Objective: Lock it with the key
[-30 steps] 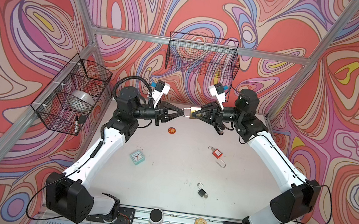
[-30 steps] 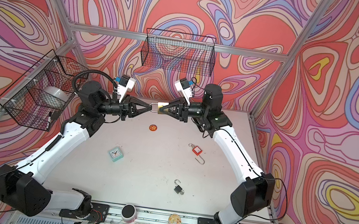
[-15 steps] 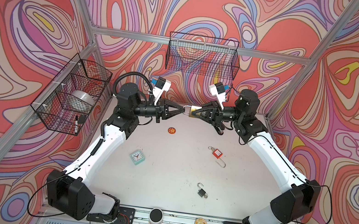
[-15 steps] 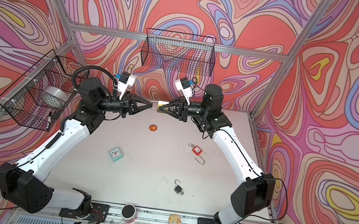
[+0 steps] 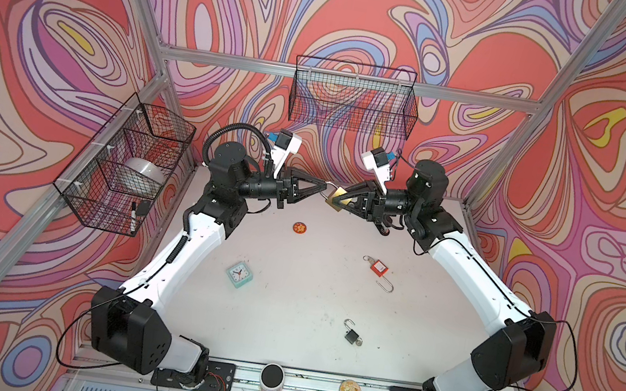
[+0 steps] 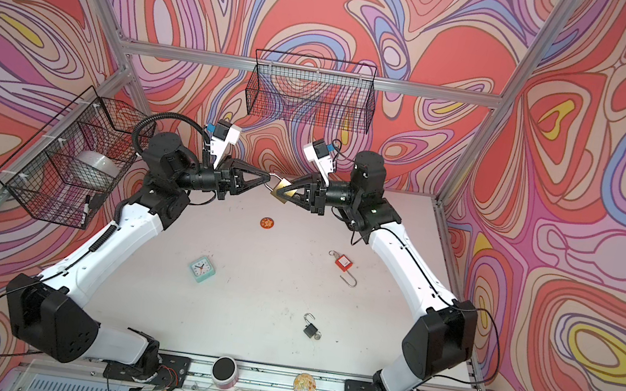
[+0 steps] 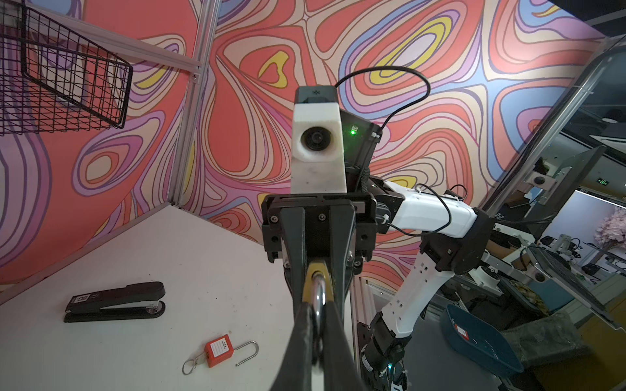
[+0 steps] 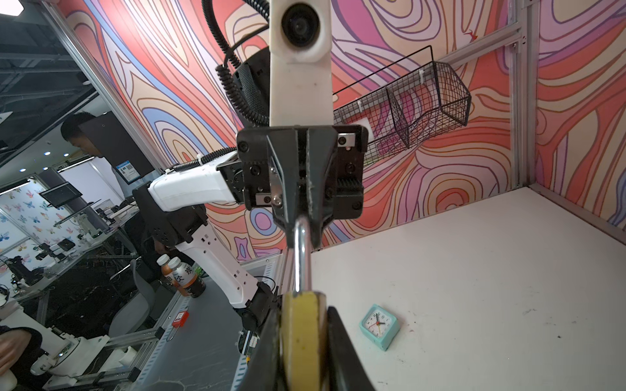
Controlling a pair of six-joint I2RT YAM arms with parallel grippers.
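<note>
White tabletop (image 5: pixel 308 301), lightly scuffed. Lying on it, well apart: orange round disc (image 5: pixel 299 228); red padlock (image 5: pixel 378 266), shackle open, ring attached; teal alarm clock (image 5: pixel 239 274); black padlock (image 5: pixel 352 335), shackle open; black stapler (image 7: pixel 115 302), clearly visible only in the left wrist view, partly hidden by my right arm in the top views.

Top views: both are hanging high above my left gripper (image 5: pixel 320 192) and right gripper (image 5: pixel 345 199), looking steeply down, far off, sharing nearly the whole table (image 5: pixel 307 309).
Left wrist: riding just behind my left gripper, looking closely along its fingers (image 7: pixel 296 345) toward my right gripper.
Right wrist: riding likewise, facing my left gripper.
Shared: both wrist views are catching the brass padlock (image 8: pixel 301 338) between my grippers.
</note>
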